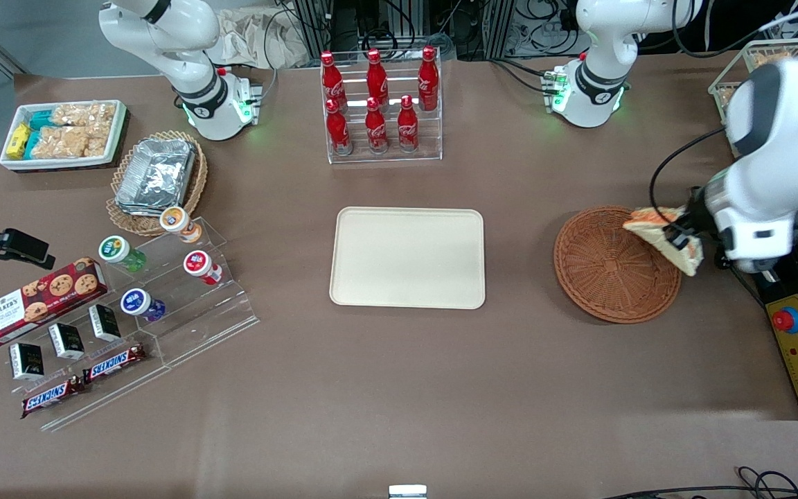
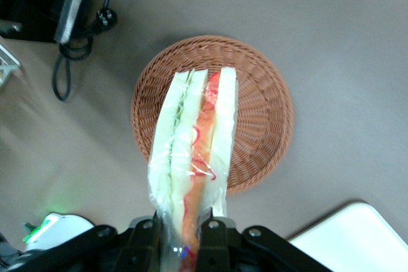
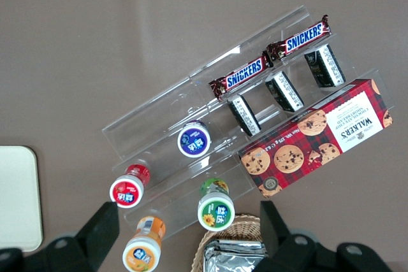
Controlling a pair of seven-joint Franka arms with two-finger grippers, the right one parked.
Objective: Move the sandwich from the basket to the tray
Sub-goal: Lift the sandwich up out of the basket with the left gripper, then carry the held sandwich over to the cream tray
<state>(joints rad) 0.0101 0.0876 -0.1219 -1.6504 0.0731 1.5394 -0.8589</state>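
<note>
My left gripper (image 1: 683,235) is shut on the plastic-wrapped sandwich (image 1: 662,232), a pale wedge with orange-red and green layers, and holds it lifted above the rim of the reddish-brown wicker basket (image 1: 607,267) on the working arm's side. In the left wrist view the sandwich (image 2: 194,144) hangs from between the fingers (image 2: 213,237), above the empty basket (image 2: 261,103). The cream-beige tray (image 1: 407,257) lies empty at the table's middle; its corner shows in the left wrist view (image 2: 357,237).
A rack of red cola bottles (image 1: 379,104) stands farther from the camera than the tray. A control box with a red button (image 1: 797,346) lies at the working arm's table edge. A tan basket with foil containers (image 1: 156,177) and snack displays (image 1: 115,312) lie toward the parked arm's end.
</note>
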